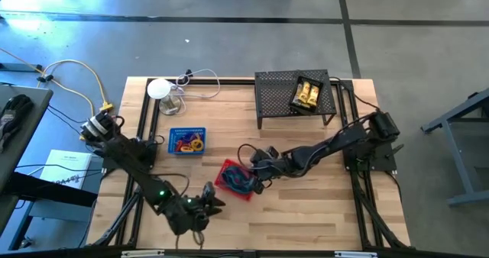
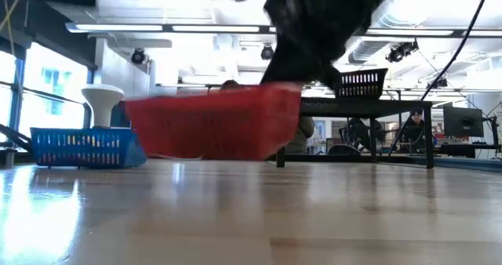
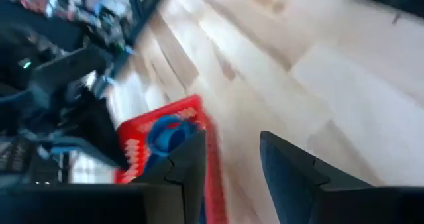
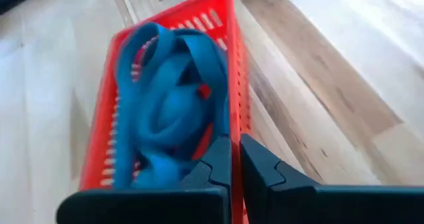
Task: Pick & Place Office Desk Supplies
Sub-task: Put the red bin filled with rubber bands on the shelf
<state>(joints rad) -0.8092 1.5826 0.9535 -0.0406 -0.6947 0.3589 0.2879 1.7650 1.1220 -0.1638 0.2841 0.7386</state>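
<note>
A red basket [image 1: 231, 180] hangs over the table's middle near the front and holds blue elastic loops [image 4: 165, 98]. It also shows in the low view [image 2: 212, 128]. My right gripper [image 1: 257, 172] is at the basket's right side, shut on its wall. My left gripper [image 1: 208, 200] is open and empty near the front edge, left of the red basket. A blue basket [image 1: 187, 141] with small purple and orange rings stands farther back on the left. Yellow-and-white tubes [image 1: 309, 94] lie on the black mesh shelf [image 1: 275, 98]. My right gripper pinches the red basket's long side wall at its upper rim [image 4: 233, 118] between its two fingers, one finger inside the basket and one outside. The fingers come slanting down from the table's right. The basket's bottom is clear of the table.
A white round device [image 1: 159, 88] with a cable stands at the back left. The black mesh shelf takes up the back right. Bare wood [image 1: 321, 212] lies to the front right of the red basket.
</note>
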